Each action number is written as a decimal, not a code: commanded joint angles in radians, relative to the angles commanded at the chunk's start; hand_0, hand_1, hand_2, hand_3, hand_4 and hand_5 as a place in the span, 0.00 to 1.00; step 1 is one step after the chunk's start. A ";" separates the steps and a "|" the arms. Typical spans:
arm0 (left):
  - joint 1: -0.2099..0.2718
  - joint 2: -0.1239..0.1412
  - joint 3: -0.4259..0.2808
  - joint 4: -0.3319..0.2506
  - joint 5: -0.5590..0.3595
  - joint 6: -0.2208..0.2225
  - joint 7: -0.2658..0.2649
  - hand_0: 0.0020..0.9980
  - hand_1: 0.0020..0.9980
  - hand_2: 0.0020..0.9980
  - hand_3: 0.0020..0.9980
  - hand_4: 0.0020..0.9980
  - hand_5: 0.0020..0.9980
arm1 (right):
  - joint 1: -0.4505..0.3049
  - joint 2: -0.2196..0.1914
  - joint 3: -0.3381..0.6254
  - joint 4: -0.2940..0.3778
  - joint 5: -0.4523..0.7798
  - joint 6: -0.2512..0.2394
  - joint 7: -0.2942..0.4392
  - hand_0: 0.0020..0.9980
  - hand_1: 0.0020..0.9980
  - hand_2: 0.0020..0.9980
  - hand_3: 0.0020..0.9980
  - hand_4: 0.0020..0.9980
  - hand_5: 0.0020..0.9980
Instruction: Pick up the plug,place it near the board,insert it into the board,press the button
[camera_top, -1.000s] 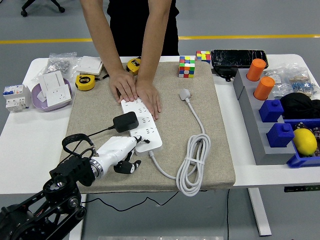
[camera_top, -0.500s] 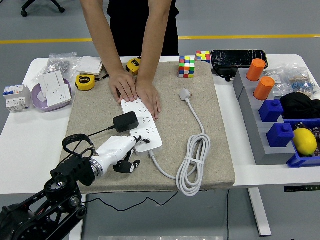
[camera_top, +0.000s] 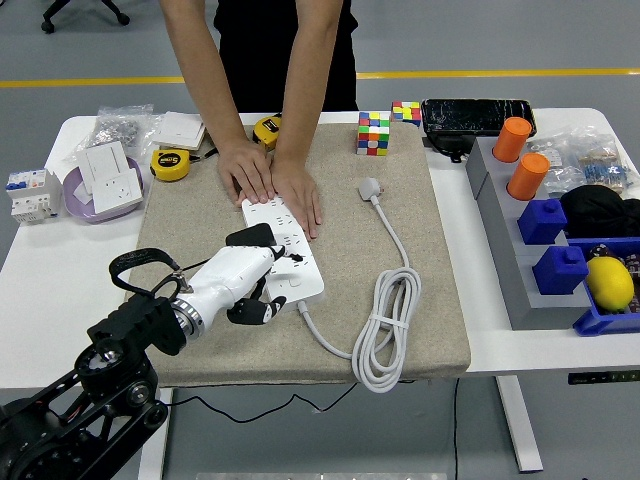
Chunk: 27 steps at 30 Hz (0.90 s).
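We see the person's hands (camera_top: 272, 182) pinning the board (camera_top: 283, 247) steady while our left robot hand (camera_top: 243, 281), fingers curled, covers the plug (camera_top: 249, 237).

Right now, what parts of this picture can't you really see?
- Head view: the black plug is mostly covered by the robot's left hand, so whether it sits in a socket cannot be told.
- The power strip's far end lies under the person's hands.
- The person is cut off by the top edge.
- The robot's right arm is out of view.
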 joint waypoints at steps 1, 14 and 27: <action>-0.002 -0.003 -0.010 -0.004 -0.016 0.021 -0.015 0.14 0.03 0.14 0.79 0.65 0.00 | 0.000 0.000 0.000 0.000 -0.001 0.000 0.000 0.83 0.72 0.72 0.76 1.00 0.99; -0.082 -0.098 -0.123 0.179 -0.520 0.192 -0.314 0.75 0.84 0.79 0.79 1.00 0.35 | -0.001 0.001 -0.013 0.000 0.004 0.000 -0.002 0.83 0.72 0.72 0.76 1.00 1.00; -0.136 -0.123 -0.147 0.343 -0.992 0.187 -0.292 0.93 0.98 0.92 0.93 1.00 0.45 | 0.000 0.001 -0.019 0.000 0.008 0.000 -0.002 0.83 0.72 0.72 0.76 1.00 0.99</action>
